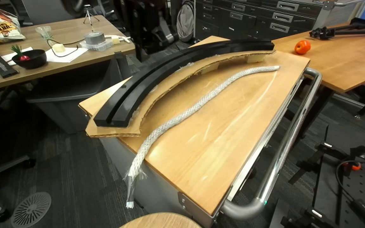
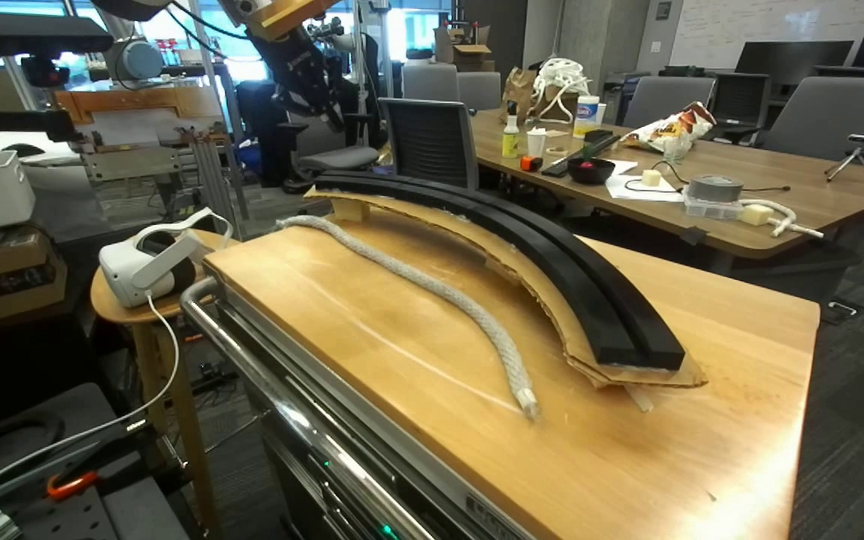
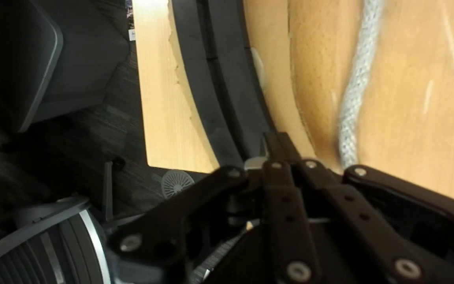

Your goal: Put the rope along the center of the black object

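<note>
In the wrist view the Robotiq gripper (image 3: 276,138) points toward one end of the curved black track (image 3: 227,79), its jaws pressed together. In an exterior view the Panda arm (image 2: 256,11) reaches in from the top and slants downward, the gripper higher than that end of the track and apart from it. The braided grey-white rope (image 1: 188,110) lies on the wooden tabletop (image 1: 227,133), along the inner side of the track's curve and apart from it, one frayed end hanging past the tabletop's edge. The track rests on a cardboard base (image 1: 119,131) above that tabletop. Off the track's outer side stands a brown table (image 1: 68,30) with a chip bag (image 1: 3,28), a black bowl (image 1: 33,61) and a roll of grey tape (image 1: 94,38). Off the track's end nearest the gripper, a round stool (image 2: 111,309) bears a white headset (image 2: 128,274); beyond the track's opposite end stands a dark drawer cabinet (image 1: 246,28)
</note>
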You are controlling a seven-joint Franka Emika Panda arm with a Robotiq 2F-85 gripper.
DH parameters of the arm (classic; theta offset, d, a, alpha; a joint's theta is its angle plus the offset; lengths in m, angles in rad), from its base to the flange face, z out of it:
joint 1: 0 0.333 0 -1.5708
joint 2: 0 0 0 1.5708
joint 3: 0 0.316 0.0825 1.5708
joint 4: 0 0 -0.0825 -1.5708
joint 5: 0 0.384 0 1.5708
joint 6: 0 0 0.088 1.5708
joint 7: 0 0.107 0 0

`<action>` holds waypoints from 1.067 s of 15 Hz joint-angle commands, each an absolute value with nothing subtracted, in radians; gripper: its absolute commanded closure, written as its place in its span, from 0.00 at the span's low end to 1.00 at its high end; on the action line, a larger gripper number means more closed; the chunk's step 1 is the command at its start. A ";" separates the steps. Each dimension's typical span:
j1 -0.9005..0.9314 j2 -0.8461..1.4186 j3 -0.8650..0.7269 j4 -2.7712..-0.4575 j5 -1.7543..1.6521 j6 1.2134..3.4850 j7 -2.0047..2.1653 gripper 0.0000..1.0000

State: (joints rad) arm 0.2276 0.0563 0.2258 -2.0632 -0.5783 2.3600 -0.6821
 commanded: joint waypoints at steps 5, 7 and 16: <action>0.268 0.254 0.231 -1.817 -0.620 2.230 -0.622 0.77; 0.278 0.275 0.231 -1.791 -0.623 2.217 -0.617 0.73; 0.247 0.105 0.233 -2.090 -0.589 2.298 -0.574 0.09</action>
